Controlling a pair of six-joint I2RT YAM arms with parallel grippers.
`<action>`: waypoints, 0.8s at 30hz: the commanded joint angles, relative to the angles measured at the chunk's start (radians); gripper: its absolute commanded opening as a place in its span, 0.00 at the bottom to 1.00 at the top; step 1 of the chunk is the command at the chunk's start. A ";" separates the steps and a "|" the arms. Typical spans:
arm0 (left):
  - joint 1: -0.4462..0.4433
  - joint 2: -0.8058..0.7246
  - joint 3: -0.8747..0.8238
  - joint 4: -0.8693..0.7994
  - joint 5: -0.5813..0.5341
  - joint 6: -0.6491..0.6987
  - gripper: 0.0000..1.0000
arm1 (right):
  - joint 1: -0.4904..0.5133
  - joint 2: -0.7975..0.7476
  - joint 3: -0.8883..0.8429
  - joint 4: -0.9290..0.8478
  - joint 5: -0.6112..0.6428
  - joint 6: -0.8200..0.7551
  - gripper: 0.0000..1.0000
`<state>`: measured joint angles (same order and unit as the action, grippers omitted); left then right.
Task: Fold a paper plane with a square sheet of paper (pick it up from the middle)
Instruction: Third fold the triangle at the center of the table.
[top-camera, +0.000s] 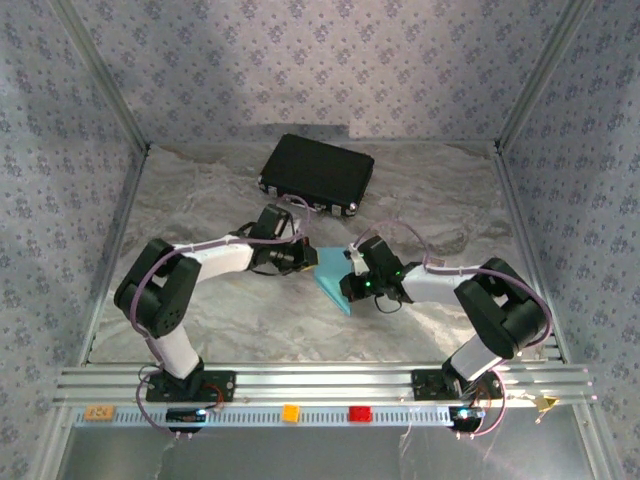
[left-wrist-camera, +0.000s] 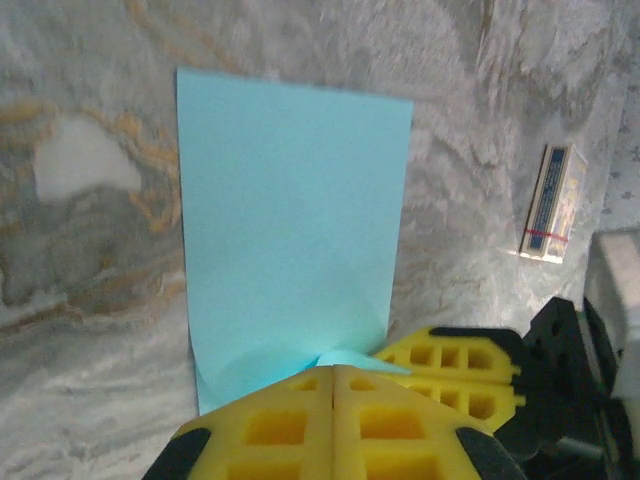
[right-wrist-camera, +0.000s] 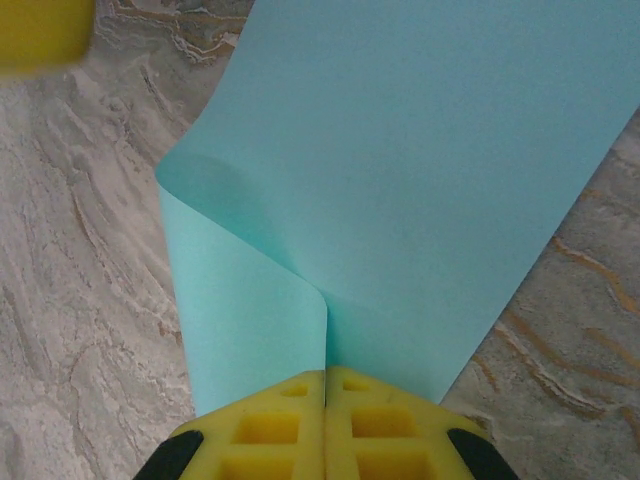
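Observation:
The light blue square sheet of paper (top-camera: 333, 276) lies on the table between the two grippers, bent over on itself. My left gripper (top-camera: 312, 262) is shut but empty, above and beside the sheet. From the other side my right gripper (top-camera: 350, 284) is shut on it. In the right wrist view the paper (right-wrist-camera: 430, 200) curls back in a loose fold and its layers run into the closed jaws (right-wrist-camera: 325, 374). The right gripper's yellow fingers (left-wrist-camera: 455, 362) sit right beside the left gripper's tips.
A black rectangular case (top-camera: 317, 173) lies at the back of the marbled table. A small white box with a red band (left-wrist-camera: 553, 203) lies on the table to the right of the paper. Orange (top-camera: 290, 412) and red (top-camera: 359, 413) blocks sit on the front rail.

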<state>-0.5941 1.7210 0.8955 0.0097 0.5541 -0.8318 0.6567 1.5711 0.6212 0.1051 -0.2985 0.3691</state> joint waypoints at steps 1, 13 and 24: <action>-0.025 -0.024 -0.041 0.147 0.080 -0.083 0.02 | -0.007 0.021 0.012 -0.051 0.000 -0.025 0.07; -0.073 0.053 -0.095 0.269 0.113 -0.168 0.00 | -0.011 0.020 0.010 -0.052 0.007 -0.019 0.08; -0.084 0.098 -0.097 0.250 0.091 -0.146 0.00 | -0.013 0.023 0.009 -0.048 0.006 -0.018 0.08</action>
<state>-0.6701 1.8034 0.7967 0.2443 0.6426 -0.9890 0.6521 1.5719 0.6220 0.1040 -0.3031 0.3656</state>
